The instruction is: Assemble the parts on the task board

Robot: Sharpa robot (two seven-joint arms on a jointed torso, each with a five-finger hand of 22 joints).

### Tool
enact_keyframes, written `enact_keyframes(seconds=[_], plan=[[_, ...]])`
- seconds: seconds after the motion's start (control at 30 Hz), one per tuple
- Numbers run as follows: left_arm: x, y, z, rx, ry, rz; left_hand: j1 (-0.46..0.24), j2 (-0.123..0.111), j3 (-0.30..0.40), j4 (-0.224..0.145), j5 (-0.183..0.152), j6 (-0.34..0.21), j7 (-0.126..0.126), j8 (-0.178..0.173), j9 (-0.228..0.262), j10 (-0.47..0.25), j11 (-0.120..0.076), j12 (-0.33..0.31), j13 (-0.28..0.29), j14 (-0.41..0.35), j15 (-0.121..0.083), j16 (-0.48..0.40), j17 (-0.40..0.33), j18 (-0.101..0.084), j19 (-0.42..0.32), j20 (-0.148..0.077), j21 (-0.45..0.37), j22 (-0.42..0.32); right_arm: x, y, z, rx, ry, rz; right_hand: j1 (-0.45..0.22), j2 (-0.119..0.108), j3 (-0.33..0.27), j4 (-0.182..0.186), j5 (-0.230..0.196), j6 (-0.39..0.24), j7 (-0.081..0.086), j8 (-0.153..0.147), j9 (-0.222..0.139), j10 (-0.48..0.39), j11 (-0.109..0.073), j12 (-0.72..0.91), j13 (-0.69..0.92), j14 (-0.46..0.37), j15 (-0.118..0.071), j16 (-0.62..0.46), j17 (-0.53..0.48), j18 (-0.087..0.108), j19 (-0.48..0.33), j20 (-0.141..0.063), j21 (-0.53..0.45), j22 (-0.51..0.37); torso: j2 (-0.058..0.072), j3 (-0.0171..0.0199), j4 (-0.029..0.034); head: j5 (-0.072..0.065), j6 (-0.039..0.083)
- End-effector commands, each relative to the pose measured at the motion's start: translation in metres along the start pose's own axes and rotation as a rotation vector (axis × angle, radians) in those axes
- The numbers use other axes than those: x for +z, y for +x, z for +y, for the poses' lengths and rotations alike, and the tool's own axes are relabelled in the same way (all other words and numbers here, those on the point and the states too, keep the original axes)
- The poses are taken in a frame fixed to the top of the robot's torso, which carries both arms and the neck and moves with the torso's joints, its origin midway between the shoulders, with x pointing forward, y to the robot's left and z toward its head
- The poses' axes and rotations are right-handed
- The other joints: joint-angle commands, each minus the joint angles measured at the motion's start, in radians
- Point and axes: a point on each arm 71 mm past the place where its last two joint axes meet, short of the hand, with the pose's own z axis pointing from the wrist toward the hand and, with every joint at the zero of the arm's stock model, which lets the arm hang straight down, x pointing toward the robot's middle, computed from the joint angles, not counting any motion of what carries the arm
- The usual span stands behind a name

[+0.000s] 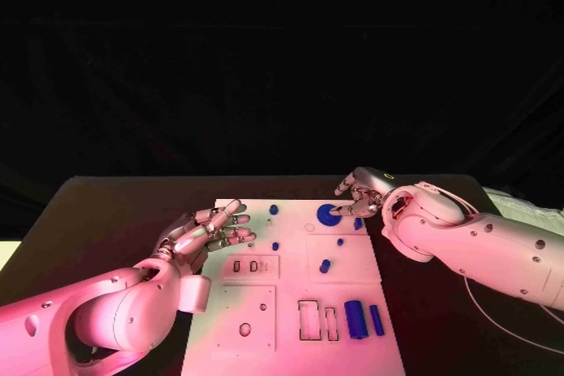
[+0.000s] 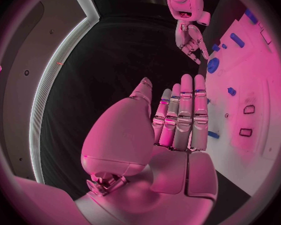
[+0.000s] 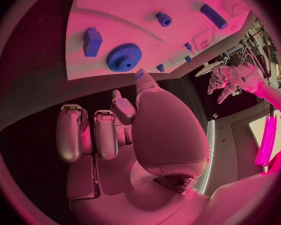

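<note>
- Starting from the blue gear [image 1: 328,214]: it lies flat at the far end of the task board [image 1: 294,353], toward 1 o'clock on the plate. Being round, it gives you no long axis to line up with.
- The right robot hand [image 1: 359,198] sits just beside the gear at its 2 o'clock, so the gear lies toward 8 o'clock from that hand. The fingers are curled in and clenched on nothing. In the right wrist view the thumb tip points at the gear's rim, but you cannot tell whether it touches.
- The left robot hand [image 1: 209,233] hangs over the board's 9 o'clock edge, well apart from the gear at its 8 o'clock. It is released, with fingers apart and nothing in it. Judge the right arm far nearer for the gear.
- Count, as far as you can see: one gear and two long bars [image 1: 355,319], side by side near the board's 5 o'clock corner with their axes running 12 to 6.
- About five small blue pieces [image 1: 324,267] are scattered between the gear and the bars. They are small, but the right wrist view lets you tell some apart by shape.
- The bench [image 1: 117,205] carries the board.
</note>
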Motion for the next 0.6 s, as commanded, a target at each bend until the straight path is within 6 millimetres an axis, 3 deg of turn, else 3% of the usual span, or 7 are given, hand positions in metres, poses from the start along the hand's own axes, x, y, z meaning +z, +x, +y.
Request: enact_keyframes(seconds=[0.03, 0.6], plan=[[0.0006, 0.0026, -0.0007, -0.016, 0.004, 0.025, 0.002, 0.012, 0.0, -0.008, 0.005, 0.002, 0.007, -0.003, 0.0, -0.006, -0.002, -0.006, -0.002, -0.005, 0.001, 0.006, 0.001, 0.011, 0.005, 0.003, -0.002, -0.001, 0.0001, 0.0072, -0.0018, -0.012, 0.037, 0.066, 0.003, 0.001, -0.01, 0.001, 0.007, -0.001, 0.01, 0.004, 0.0, 0.008, 0.004, 0.044, 0.05, 0.074, 0.007, 0.009, 0.085, -0.013, 0.009, 0.003, 0.007, 0.01, 0.001, -0.0003, -0.0022, 0.002, -0.001], [0.0014, 0.0017, 0.0, -0.016, -0.003, 0.024, 0.002, 0.012, 0.0, -0.008, 0.005, 0.002, 0.007, -0.003, 0.0, -0.006, -0.002, -0.006, -0.002, -0.005, 0.001, 0.006, 0.001, 0.011, 0.005, 0.003, -0.002, -0.001, 0.0019, 0.0161, 0.0074, -0.035, -0.004, 0.059, 0.014, 0.025, -0.01, -0.006, 0.017, 0.015, 0.01, 0.016, 0.002, 0.049, 0.006, 0.182, 0.204, 0.082, 0.009, 0.035, 0.137, -0.021, 0.031, 0.006, 0.027, 0.052, 0.0, -0.001, -0.0013, 0.003, -0.005]])
